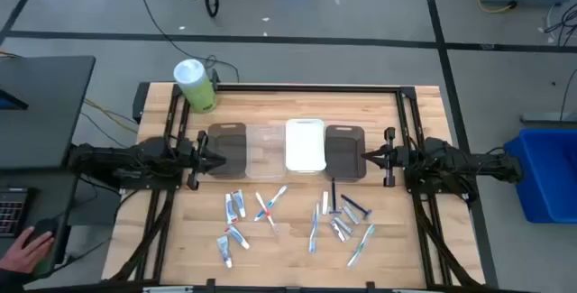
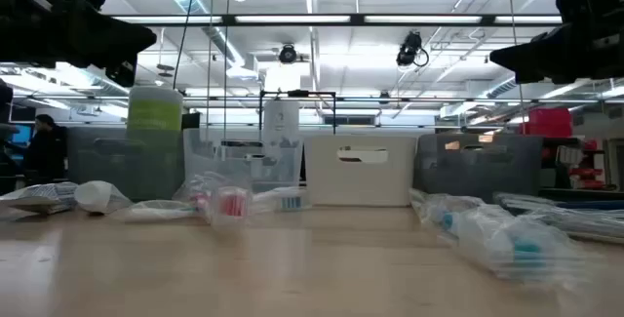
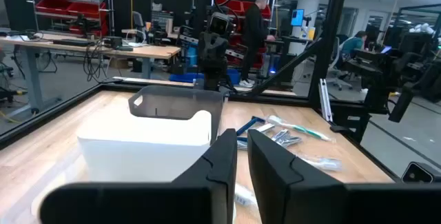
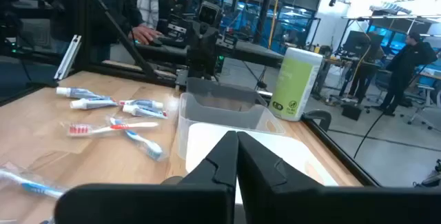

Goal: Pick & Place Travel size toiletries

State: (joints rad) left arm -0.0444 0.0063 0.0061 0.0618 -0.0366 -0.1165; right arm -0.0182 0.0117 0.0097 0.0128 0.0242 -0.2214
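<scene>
Nearest the low cam, a wrapped blue-white toothbrush (image 2: 512,244) is lying blurred at 4 o'clock. We are noting the rest of the toiletries (image 1: 293,221) sitting loose on the table (image 1: 415,248) at approx. 6 o'clock of the tray row, in two scatters: toothpaste tubes (image 1: 234,206) w/ a red-handled brush (image 1: 264,208) on the left side, razors (image 1: 354,206) and more brushes on the right.

Left gripper (image 1: 219,160) is hovering at 9 o'clock of the dark tray (image 1: 227,145), fingers nearly together w/ a slim gap, holding nothing. Right gripper (image 1: 367,158) is hovering at 3 o'clock of the far dark tray (image 1: 344,149), fingers pressed together, empty.

Risks, in our judgement:
- Items are overlapping and crossing, so a pinch may be lifting two or flicking a neighbour away.
- Slick wrappers and thin handles may be slipping from the fingers.
- Both grippers are sitting close to the tray ends; a careless descent may be nudging a tray.
- Neither gripper is opened enough yet for a grasp.
</scene>
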